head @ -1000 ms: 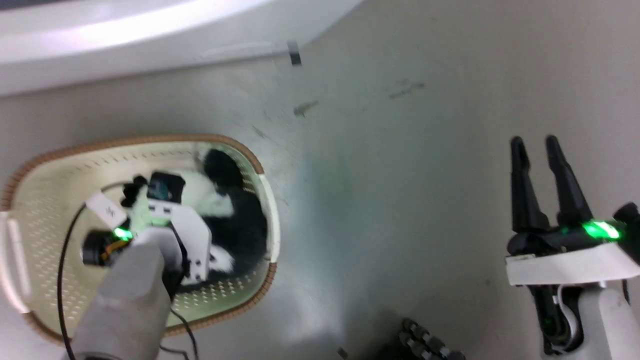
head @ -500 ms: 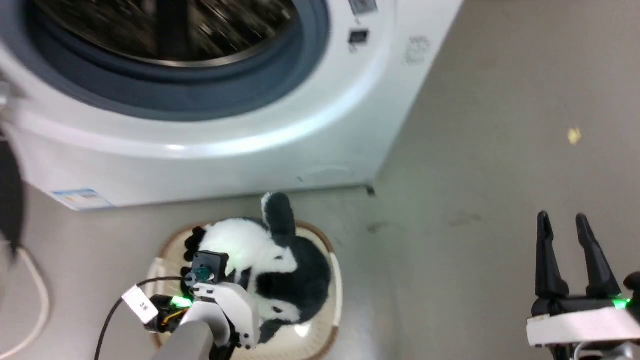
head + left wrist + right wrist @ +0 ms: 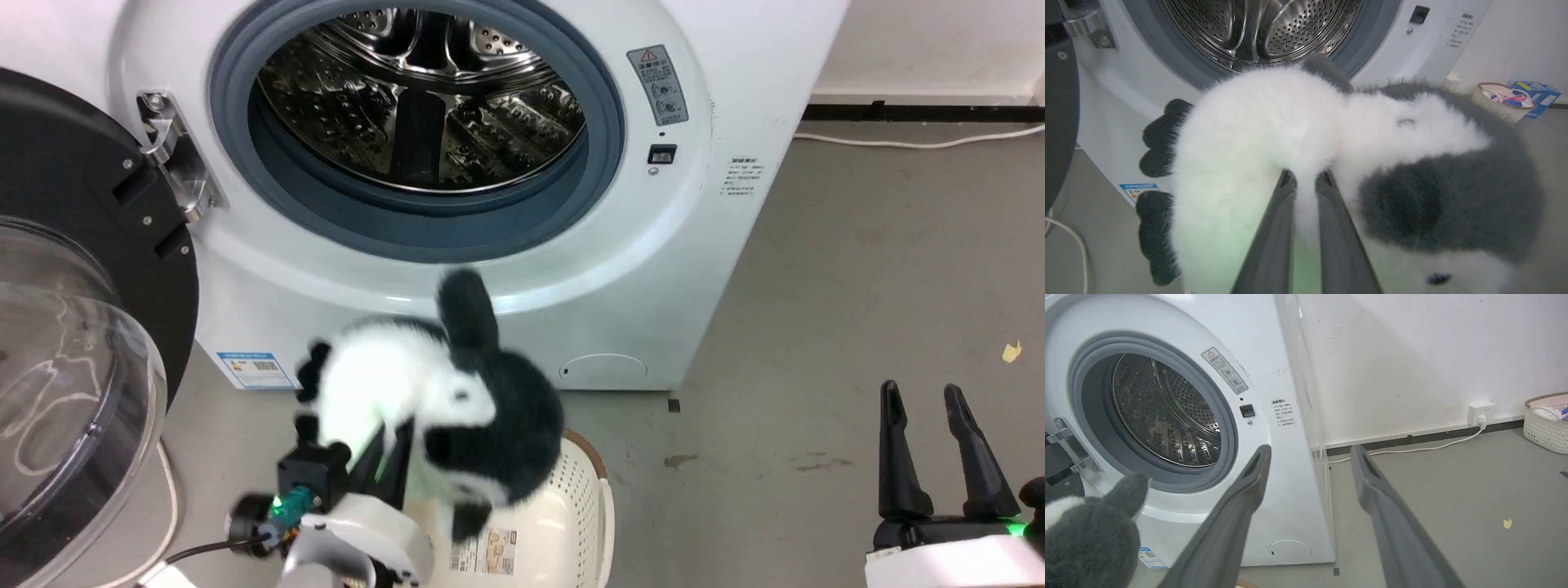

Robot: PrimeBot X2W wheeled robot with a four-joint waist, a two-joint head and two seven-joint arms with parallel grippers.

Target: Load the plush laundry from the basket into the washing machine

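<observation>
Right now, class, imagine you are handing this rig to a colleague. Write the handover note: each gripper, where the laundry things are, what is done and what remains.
Left gripper: shut on the panda toy, held in the air above the basket, in front of the washing machine and below its opening.
Right gripper: open, holding nothing, off to the right over the floor.
Door: swung open.
Done: panda out of the basket.
Left: carry it into the drum and release.
</observation>
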